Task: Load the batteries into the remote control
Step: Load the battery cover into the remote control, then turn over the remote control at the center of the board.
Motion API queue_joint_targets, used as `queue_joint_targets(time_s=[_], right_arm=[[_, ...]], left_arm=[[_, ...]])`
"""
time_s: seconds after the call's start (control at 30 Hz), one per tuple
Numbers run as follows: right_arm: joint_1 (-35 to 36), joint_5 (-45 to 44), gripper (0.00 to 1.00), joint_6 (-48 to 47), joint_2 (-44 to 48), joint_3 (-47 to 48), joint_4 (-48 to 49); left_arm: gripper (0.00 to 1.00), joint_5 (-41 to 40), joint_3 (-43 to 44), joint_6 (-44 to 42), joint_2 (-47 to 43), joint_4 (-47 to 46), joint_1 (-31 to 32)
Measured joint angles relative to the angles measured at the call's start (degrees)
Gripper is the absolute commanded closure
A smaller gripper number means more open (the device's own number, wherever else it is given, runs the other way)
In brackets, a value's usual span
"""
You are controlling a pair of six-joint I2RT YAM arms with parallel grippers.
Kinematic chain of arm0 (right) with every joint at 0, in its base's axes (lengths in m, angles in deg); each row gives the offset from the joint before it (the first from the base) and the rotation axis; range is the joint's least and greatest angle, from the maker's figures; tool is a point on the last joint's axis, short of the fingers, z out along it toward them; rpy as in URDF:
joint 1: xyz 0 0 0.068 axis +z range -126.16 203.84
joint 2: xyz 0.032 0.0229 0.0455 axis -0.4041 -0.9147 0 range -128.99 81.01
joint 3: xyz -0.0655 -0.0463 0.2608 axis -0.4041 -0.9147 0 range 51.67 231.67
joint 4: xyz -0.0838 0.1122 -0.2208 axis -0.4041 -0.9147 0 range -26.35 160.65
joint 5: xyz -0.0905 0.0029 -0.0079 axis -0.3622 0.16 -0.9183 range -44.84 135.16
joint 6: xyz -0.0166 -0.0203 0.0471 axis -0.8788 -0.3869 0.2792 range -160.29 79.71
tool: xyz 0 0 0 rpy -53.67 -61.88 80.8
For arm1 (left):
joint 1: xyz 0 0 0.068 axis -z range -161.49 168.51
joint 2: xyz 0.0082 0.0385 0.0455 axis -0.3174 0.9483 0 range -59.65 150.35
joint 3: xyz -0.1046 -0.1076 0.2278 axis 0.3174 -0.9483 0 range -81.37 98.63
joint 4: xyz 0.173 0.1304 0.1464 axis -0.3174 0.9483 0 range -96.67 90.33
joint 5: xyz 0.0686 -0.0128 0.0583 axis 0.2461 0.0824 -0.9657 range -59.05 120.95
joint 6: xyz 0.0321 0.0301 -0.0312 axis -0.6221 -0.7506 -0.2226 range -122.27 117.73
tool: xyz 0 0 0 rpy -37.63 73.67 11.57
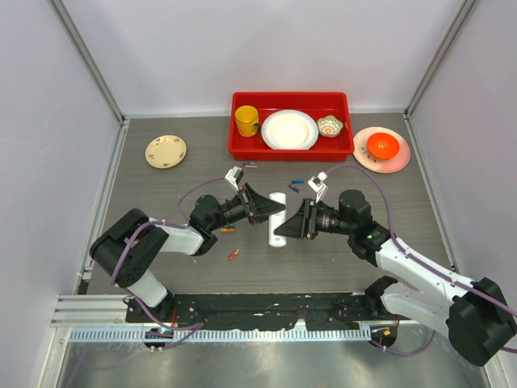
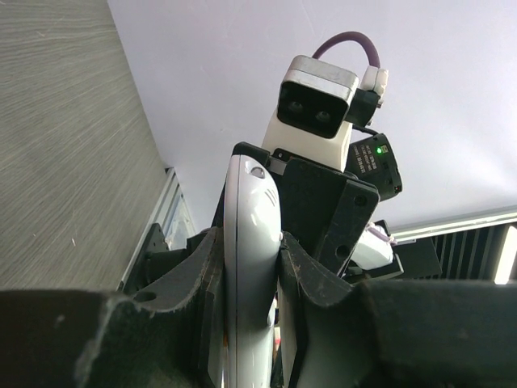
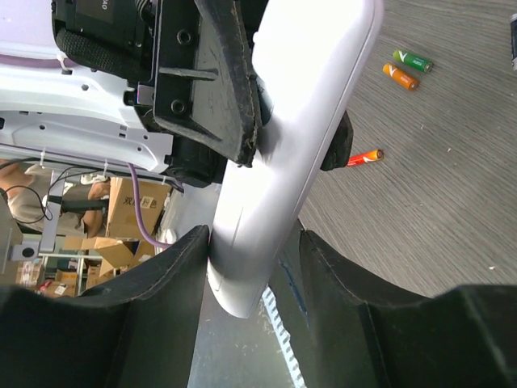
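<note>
Top external: shows a slim white rectangular plastic remote control (image 1: 277, 220) at the middle of the grey wood-grain counter (image 1: 145, 187), lying lengthwise away from the arm bases. Clamped from the left, on its far half, by the left gripper (image 1: 271, 207), and straddled from the right, on its near half, by the right gripper (image 1: 283, 230), its jaws part open around the handset. Round it, tiny cylindrical batteries (image 1: 229, 230): two just before a red plastic tray (image 1: 291, 154), two right of the remote, two under the left arm, one nearer the bases.

Left wrist: looks along the handset's thin edge, wedged upright between two black fingers (image 2: 194, 279) that press on both faces. Beyond it, the other arm's white wrist camera (image 2: 315, 113).

Right wrist: shows the white body rising between two black fingers (image 3: 161, 283), with a gap to the right one, and gripped higher up by the opposite black jaws. On the counter to the right, apart from the handset: a green battery (image 3: 412, 61) beside an orange battery (image 3: 400, 76), and a red-orange battery (image 3: 363, 157) closer in
</note>
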Motion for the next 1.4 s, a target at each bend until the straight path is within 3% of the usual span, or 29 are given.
queue_joint_targets(time_s=[0.2, 0.27, 0.33, 0.4, 0.43, 0.53, 0.6, 0.73, 0.87, 0.97, 1.07, 1.1, 1.13, 1.17, 1.2, 1.27, 1.3, 1.33, 1.37, 1.4], right_arm=[[0.0, 0.0, 0.59, 1.4, -0.9, 0.0, 1.9], [0.0, 0.0, 0.84, 1.9, -1.0, 0.0, 2.5], [0.0, 0.0, 0.99, 3.7, -1.4, 0.0, 2.3], [-0.2, 0.6, 0.98, 5.3, -2.0, 0.0, 2.8], [-0.2, 0.9, 0.84, 6.2, -2.1, 0.0, 3.2], [-0.2, 1.1, 0.55, 7.0, -2.1, -0.1, 4.3], [-0.2, 1.0, 0.48, 7.3, -2.1, -0.2, 4.8], [-0.2, -0.6, 0.46, 6.7, -2.1, -0.3, 5.4], [-0.2, -0.9, 0.52, 6.7, -2.7, -0.3, 6.1], [-0.2, -0.7, 0.64, 6.9, -3.9, -0.3, 6.9], [-0.1, -0.3, 0.87, 7.6, -4.6, -0.3, 7.5], [-0.1, 0.0, 0.99, 8.2, -4.9, -0.3, 7.6], [-0.1, 0.2, 0.99, 8.8, -5.1, -0.2, 7.8], [-0.2, 0.4, 0.99, 9.4, -5.2, -0.2, 8.1], [-0.2, 0.6, 0.99, 9.8, -5.3, -0.2, 8.5], [-0.2, 0.9, 0.99, 10.0, -5.3, -0.2, 8.8], [-0.2, 0.9, 0.99, 9.9, -5.3, -0.2, 8.7], [-0.1, 0.8, 0.99, 9.4, -5.2, 0.2, 7.6], [-0.1, 0.7, 0.99, 8.3, -5.1, 0.7, 6.4], [0.1, 0.6, 0.99, 6.9, -4.9, 1.5, 4.2]], left_arm=[[1.00, -0.6, 0.0, 0.0, 0.0, 0.2, 0.0], [1.00, -0.8, 0.0, 0.0, 0.0, 0.3, 0.0], [1.00, -0.9, 0.0, -0.7, 0.0, -0.8, -0.1], [1.00, -0.9, 0.0, -1.8, 0.0, -1.7, -0.1], [1.00, -1.0, 0.0, -1.9, 0.0, -2.0, -0.1], [1.00, -1.0, 0.0, -2.0, 0.0, -2.4, -0.2], [1.00, -1.1, -0.1, -2.0, 0.0, -2.2, -0.2], [1.00, -1.2, -0.2, -1.4, 0.0, -1.6, 0.2], [1.00, -1.2, -0.2, -1.4, 0.0, -1.6, 0.4], [1.00, -1.2, -0.3, -1.6, 0.0, -1.4, 0.4], [1.00, -1.4, -0.7, -1.7, 0.0, -1.0, 0.3], [1.00, -1.4, -0.7, -1.9, 0.0, -1.2, 0.3], [0.98, -1.3, -0.7, -2.1, 0.0, -1.6, 0.3], [0.93, -1.4, -0.7, -2.2, 0.0, -1.9, 0.2], [0.79, -1.4, -0.8, -2.1, 0.0, -2.4, 0.2], [0.66, -1.3, -0.8, -2.3, 0.0, -2.6, 0.2], [0.54, -1.3, -0.8, -2.6, 0.0, -2.6, 0.2], [0.21, -1.4, -0.8, -2.8, 0.0, -2.5, 0.2], [0.07, -1.6, -0.8, -3.0, 0.0, -2.4, 0.2], [0.00, -2.1, -0.8, -2.8, 0.0, -2.4, 0.0]])
